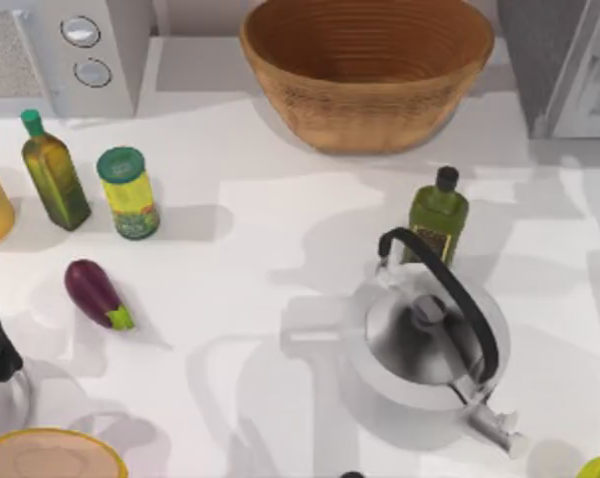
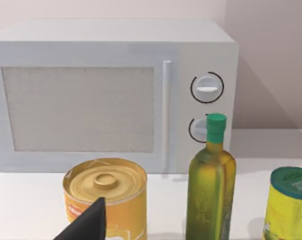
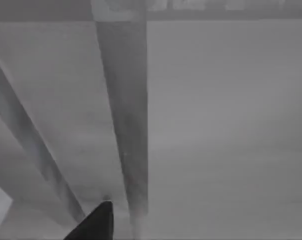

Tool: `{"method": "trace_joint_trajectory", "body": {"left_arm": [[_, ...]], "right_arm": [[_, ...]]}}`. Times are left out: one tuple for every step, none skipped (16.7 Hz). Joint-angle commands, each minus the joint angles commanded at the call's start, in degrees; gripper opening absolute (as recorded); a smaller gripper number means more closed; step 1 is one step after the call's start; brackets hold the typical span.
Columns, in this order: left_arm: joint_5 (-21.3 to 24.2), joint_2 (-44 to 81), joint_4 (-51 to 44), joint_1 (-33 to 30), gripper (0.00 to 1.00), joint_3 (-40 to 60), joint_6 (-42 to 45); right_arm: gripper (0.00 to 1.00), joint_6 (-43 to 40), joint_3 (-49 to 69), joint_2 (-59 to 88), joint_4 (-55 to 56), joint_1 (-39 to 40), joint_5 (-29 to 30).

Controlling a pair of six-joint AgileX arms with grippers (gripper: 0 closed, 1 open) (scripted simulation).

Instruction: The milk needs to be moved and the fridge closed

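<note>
left pincer [image 2: 85,225] | a dark fingertip is seen near the yellow can [image 2: 106,197]; spread cannot be told | right pincer [image 3: 93,225] | seen close against grey fridge [image 1: 563,65] panels; spread cannot be told | fridge | placed at table [image 1: 280,259] top-right corner, door seen ajar

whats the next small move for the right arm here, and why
Probably a slow push of the right claw against the grey panel it faces, to swing the large grey boxy fridge shut. The right wrist view looks close onto flat grey panels, and the top view shows the fridge at the table's far right corner with its paler inside exposed. Whether the milk is inside cannot be told.
</note>
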Motion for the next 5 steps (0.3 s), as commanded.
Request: {"method": "trace_joint_trajectory", "body": {"left_arm": [[0.00, 0.00, 0.00, 0.00, 1.00, 0.00, 0.00], [0.00, 0.00, 0.00, 0.00, 1.00, 0.00, 0.00], [0.00, 0.00, 0.00, 0.00, 1.00, 0.00, 0.00], [0.00, 0.00, 0.00, 0.00, 1.00, 0.00, 0.00], [0.00, 0.00, 0.00, 0.00, 1.00, 0.00, 0.00]], "right_arm": [[1.00, 0.01, 2.26, 1.60, -0.31, -0.04, 0.09], [1.00, 0.02, 4.20, 3.20, -0.69, -0.07, 0.16], [1.00, 0.01, 5.64, 4.63, -1.13, -0.04, 0.21], [1.00, -0.07, 6.48, 5.50, -1.54, 0.05, 0.20], [1.00, -0.12, 6.74, 5.78, -1.73, 0.10, 0.19]]}}
